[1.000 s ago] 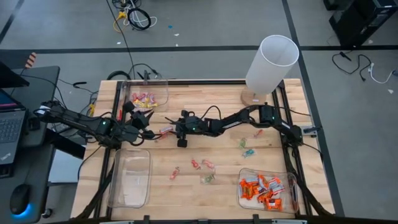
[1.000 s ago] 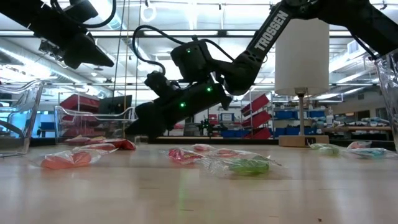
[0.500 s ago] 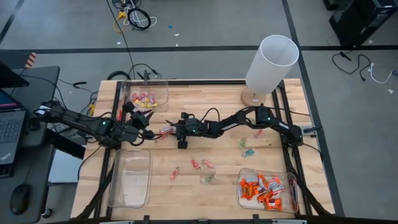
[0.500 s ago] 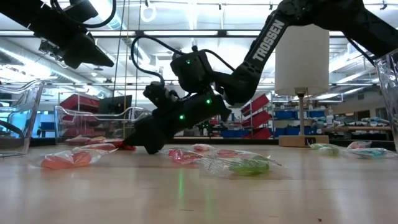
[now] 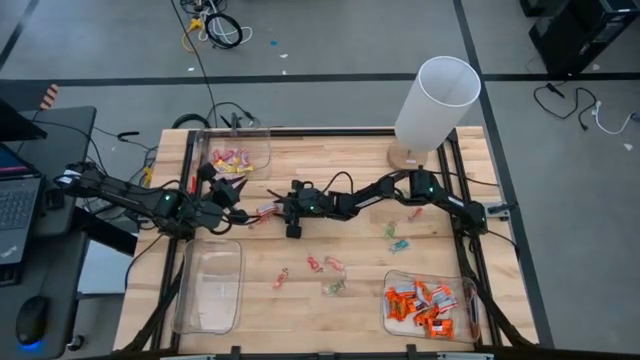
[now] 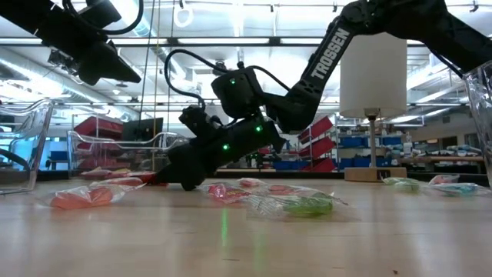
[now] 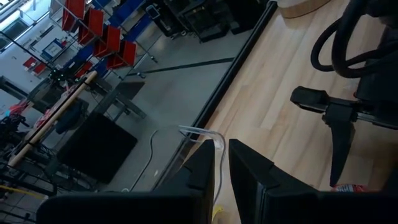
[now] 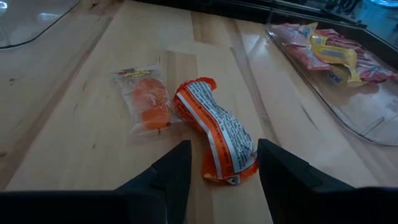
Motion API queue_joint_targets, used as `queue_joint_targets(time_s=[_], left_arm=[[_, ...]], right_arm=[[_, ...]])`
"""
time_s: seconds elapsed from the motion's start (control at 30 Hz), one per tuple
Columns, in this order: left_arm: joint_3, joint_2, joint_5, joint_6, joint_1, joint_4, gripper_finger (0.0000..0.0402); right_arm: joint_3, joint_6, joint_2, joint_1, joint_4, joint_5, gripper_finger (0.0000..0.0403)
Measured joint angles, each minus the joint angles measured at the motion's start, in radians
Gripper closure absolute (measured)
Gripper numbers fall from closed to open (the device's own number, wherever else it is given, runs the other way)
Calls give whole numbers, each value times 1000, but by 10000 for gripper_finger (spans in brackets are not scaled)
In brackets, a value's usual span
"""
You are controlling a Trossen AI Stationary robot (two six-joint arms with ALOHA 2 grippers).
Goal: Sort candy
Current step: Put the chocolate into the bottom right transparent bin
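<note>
An orange wrapped candy [image 8: 214, 134] lies flat on the wooden table beside a clear packet of orange pieces [image 8: 146, 102]. My right gripper [image 8: 227, 171] is open and low over the table. One finger stands on either side of the candy's near end, and neither touches it. In the high view this gripper [image 5: 272, 210] is left of the table's middle, and in the low view its tips [image 6: 167, 180] are at the tabletop. My left gripper [image 5: 238, 195] hangs above the table near the far-left bin. Its fingers [image 7: 205, 171] are shut to a thin slit with nothing seen at their tips.
A clear bin of pink and yellow candy [image 5: 240, 155] stands far left. An empty clear bin [image 5: 210, 285] is near left, and a bin of orange candy [image 5: 430, 305] near right. A white cylinder [image 5: 435, 100] stands far right. Loose candies [image 5: 328, 265] [image 5: 398, 240] lie mid-table.
My right gripper has sunk toward the table, bringing its fingertips down around the orange candy. The candy has not moved.
</note>
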Motion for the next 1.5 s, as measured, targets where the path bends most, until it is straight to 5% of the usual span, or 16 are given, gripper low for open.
queue_joint_targets(time_s=[0.9,1.3,1.5], left_arm=[[0,0,0,0,0,0,353],[0,0,-2,2,0,9,353],[0,0,-3,3,0,32,353]], right_arm=[[-1,9,1,-5,5,-2,392],[-4,21,-51,-8,25,-8,403],[-4,57,-165,-8,-139,-9,403]])
